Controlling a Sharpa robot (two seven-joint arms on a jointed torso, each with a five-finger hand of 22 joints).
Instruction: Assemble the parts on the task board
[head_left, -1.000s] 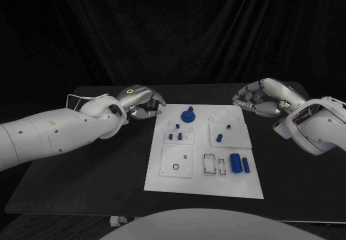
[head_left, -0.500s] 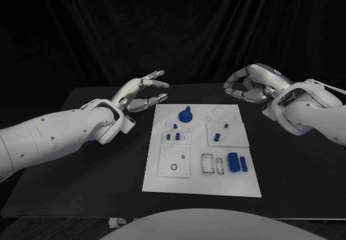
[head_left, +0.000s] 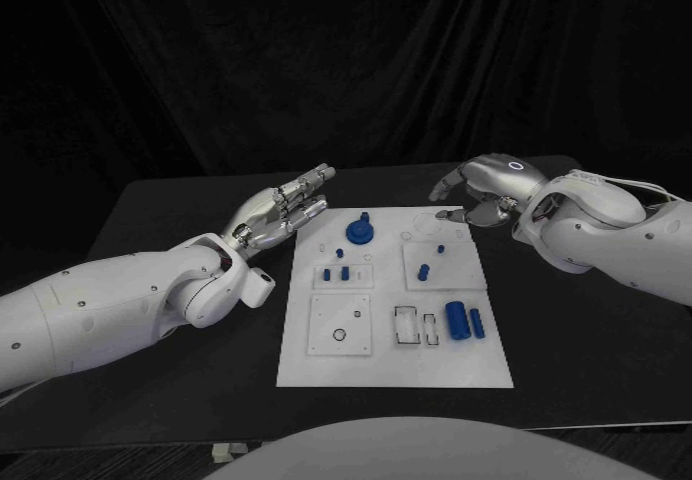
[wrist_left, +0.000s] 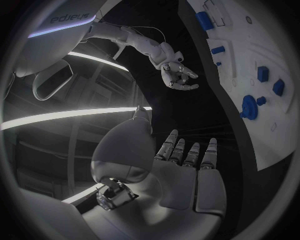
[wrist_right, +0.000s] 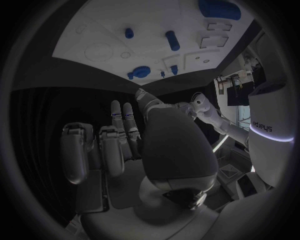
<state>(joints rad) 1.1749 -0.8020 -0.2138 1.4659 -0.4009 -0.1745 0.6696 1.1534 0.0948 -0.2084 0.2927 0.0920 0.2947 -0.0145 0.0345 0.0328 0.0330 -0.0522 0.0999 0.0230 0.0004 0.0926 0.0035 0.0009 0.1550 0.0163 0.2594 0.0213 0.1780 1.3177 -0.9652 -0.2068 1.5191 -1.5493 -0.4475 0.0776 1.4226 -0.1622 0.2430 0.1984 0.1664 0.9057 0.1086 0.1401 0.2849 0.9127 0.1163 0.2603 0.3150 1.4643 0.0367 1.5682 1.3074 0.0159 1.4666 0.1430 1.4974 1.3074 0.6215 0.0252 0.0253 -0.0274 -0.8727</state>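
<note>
The white task board (head_left: 389, 368) lies mid-table. At its far end stands a round blue knob part (head_left: 358, 233), with small blue pegs (head_left: 336, 272) and another peg (head_left: 426, 270) behind the middle. A thick blue cylinder (head_left: 459, 320) lies near the right edge. My left hand (head_left: 289, 210) hovers beside the board's far left corner, fingers stretched out and holding nothing. My right hand (head_left: 483, 192) hangs over the far right corner, fingers loosely bent and apart, empty. In the left wrist view are my left hand (wrist_left: 187, 167), right hand (wrist_left: 176, 74) and the knob (wrist_left: 249, 107).
The black table (head_left: 159, 300) spreads wide on both sides of the board. Two empty white slot frames (head_left: 418, 326) sit beside the cylinder, and a square plate with a ring (head_left: 342, 335) lies left of them. The right wrist view looks over my right hand (wrist_right: 119, 147) to the board (wrist_right: 94, 30).
My left hand has uncurled from a loose bend to flat, straight fingers. The right hand has swung in over the board's far right corner and loosened its fingers. The camera has shifted slightly.
</note>
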